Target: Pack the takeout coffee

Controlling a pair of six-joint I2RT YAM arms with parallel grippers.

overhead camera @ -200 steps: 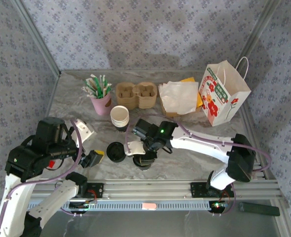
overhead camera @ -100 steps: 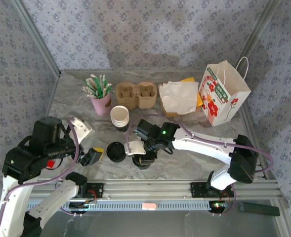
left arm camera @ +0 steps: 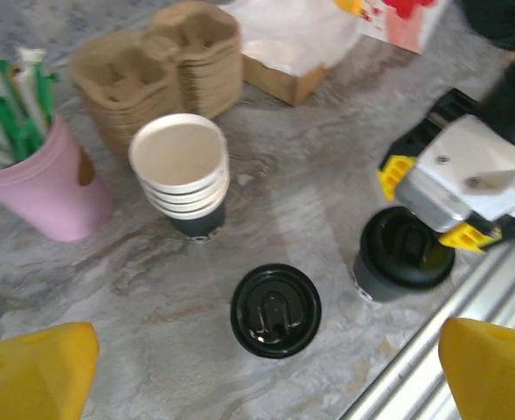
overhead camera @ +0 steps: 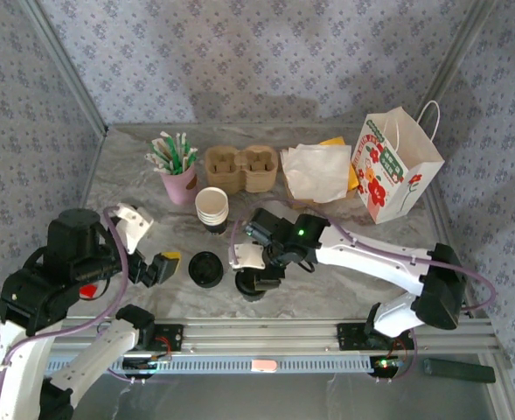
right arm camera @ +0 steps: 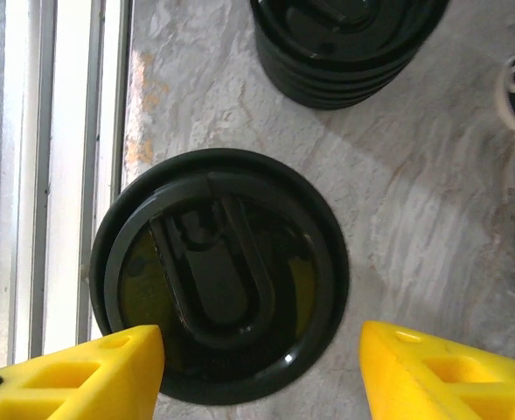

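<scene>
the takeout coffee [overhead camera: 251, 285] is stood upright on the marble table [overhead camera: 344, 293] near the front rail, just right of the loose black lid [overhead camera: 205, 269]. it is seen as a small dark cup capped by a round black lid with a raised oval tab. the right gripper [right arm camera: 261, 363] is positioned directly above it, pointed down, jaws partly open, nothing pinched. the left gripper [left arm camera: 261, 376] is raised left of the loose lid, jaws spread wide and empty.

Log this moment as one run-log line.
left end effector: open, empty | right end effector: open, above coffee | coffee: upright, unpacked | lid: loose beside it
</scene>
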